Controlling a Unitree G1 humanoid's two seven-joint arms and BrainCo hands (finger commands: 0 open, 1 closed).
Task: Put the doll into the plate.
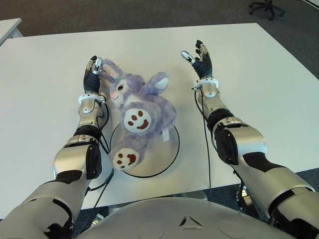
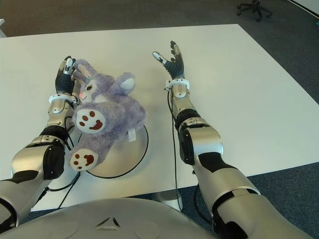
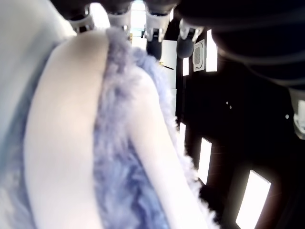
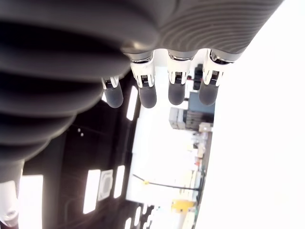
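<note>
A purple plush rabbit doll (image 1: pixel 144 112) lies on its back, its body and feet over the round white plate (image 1: pixel 167 152). Its head and ears reach past the plate's far rim onto the table. My left hand (image 1: pixel 93 67) stands at the doll's far-left ear, fingers straight. In the left wrist view that ear (image 3: pixel 66 119) lies along the palm below the extended fingertips (image 3: pixel 119 19), which do not close on it. My right hand (image 1: pixel 198 57) shows to the right of the doll, apart from it, its fingers (image 4: pixel 175 90) spread and holding nothing.
The white table (image 1: pixel 259 99) spreads wide to the right and far side. Black cables (image 1: pixel 205 144) run along both forearms near the table's front edge. An office chair (image 1: pixel 266 7) stands on the carpet at the far right, another table corner (image 1: pixel 7 27) at the far left.
</note>
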